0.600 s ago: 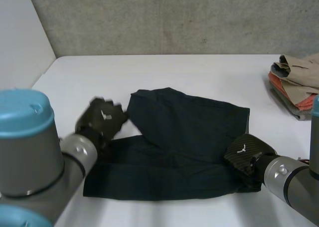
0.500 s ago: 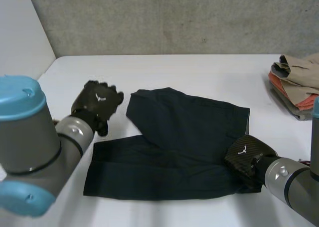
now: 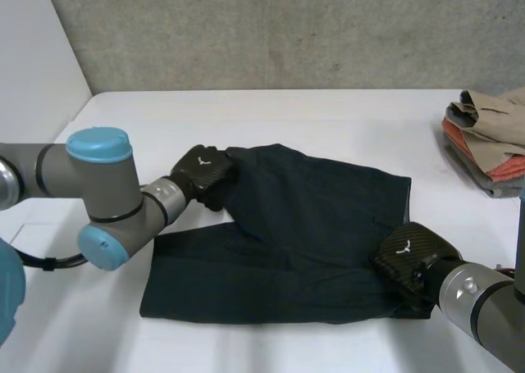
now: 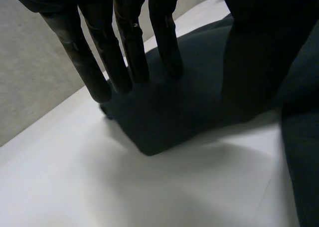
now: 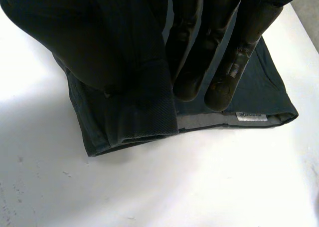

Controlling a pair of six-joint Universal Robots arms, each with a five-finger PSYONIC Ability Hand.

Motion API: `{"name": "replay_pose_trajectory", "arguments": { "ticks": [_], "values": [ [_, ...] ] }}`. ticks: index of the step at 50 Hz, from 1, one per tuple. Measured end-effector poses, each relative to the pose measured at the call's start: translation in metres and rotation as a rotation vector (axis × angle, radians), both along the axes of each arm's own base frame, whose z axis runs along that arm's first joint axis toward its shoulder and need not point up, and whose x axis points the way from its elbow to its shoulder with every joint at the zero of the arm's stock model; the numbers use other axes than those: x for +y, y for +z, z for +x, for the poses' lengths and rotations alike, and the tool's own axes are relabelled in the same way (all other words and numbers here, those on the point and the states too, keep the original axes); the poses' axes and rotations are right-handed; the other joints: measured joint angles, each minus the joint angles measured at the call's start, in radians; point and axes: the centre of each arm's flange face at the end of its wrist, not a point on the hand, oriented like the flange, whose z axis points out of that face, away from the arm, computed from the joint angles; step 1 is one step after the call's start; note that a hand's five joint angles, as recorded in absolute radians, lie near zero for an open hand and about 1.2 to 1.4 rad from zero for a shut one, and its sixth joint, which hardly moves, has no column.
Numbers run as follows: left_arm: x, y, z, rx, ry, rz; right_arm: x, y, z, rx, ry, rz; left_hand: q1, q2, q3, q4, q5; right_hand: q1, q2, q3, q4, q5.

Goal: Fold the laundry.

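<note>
A white counter (image 3: 312,119) carries dark navy cloth shorts (image 3: 303,225) spread flat. Far right of the shorts sits a folded beige-and-orange clothes pile (image 3: 488,139). The left hand (image 3: 205,172) rests relaxed, straight fingers (image 4: 127,52) on the shorts' far-left corner. The right hand (image 3: 408,254) pinches their near-right hem.

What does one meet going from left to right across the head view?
The left arm → left hand → middle of the dark garment → right hand → pile of folded clothes.
</note>
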Motion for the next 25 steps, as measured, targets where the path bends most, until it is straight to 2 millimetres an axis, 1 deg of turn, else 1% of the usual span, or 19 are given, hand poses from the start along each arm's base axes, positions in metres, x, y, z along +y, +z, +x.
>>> {"name": "replay_pose_trajectory", "arguments": {
  "ticks": [10, 12, 14, 15, 16, 17, 18, 20, 25],
  "values": [
    [-0.001, -0.014, -0.023, 0.004, -0.056, -0.017, 0.0, -0.005, -0.004, 0.003, -0.017, 0.011, 0.019, 0.021, 0.018, 0.016, 0.015, 0.0, 0.0, 0.0, 0.0, 0.0],
    [-0.001, -0.015, -0.027, 0.005, -0.06, -0.022, -0.001, -0.006, -0.005, 0.003, -0.02, 0.012, 0.138, 0.122, 0.122, 0.122, 0.12, 0.0, 0.0, 0.0, 0.0, 0.0],
    [-0.001, -0.016, -0.031, 0.005, -0.064, -0.03, -0.001, -0.006, -0.006, 0.003, -0.024, 0.013, 0.319, 0.305, 0.293, 0.296, 0.29, 0.0, 0.0, 0.0, 0.0, 0.0],
    [-0.001, -0.014, -0.033, 0.004, -0.063, -0.041, -0.002, -0.007, -0.007, 0.002, -0.027, 0.013, 0.458, 0.436, 0.432, 0.439, 0.428, 0.0, 0.0, 0.0, 0.0, 0.0],
    [-0.001, -0.014, -0.034, 0.002, -0.061, -0.046, -0.002, -0.007, -0.007, 0.002, -0.028, 0.013, 0.458, 0.436, 0.432, 0.439, 0.428, 0.0, 0.0, 0.0, 0.0, 0.0],
    [-0.001, -0.01, -0.036, -0.003, -0.052, -0.07, -0.002, -0.008, -0.007, 0.001, -0.029, 0.012, 0.458, 0.436, 0.432, 0.439, 0.428, 0.0, 0.0, 0.0, 0.0, 0.0],
    [0.0, -0.004, -0.038, -0.012, -0.037, -0.102, -0.003, -0.008, -0.008, 0.0, -0.033, 0.011, 0.492, 0.536, 0.531, 0.54, 0.492, 0.0, 0.0, 0.0, 0.0, 0.0],
    [0.0, 0.004, -0.039, -0.026, -0.015, -0.147, -0.004, -0.008, -0.009, 0.0, -0.035, 0.011, 0.492, 0.542, 0.537, 0.545, 0.492, 0.0, 0.0, 0.0, 0.0, 0.0],
    [0.007, 0.049, -0.041, -0.087, 0.058, -0.335, -0.005, -0.009, -0.01, -0.003, -0.04, 0.008, 0.492, 0.543, 0.538, 0.548, 0.492, 0.0, 0.0, 0.0, 0.0, 0.0]
  ]
}}
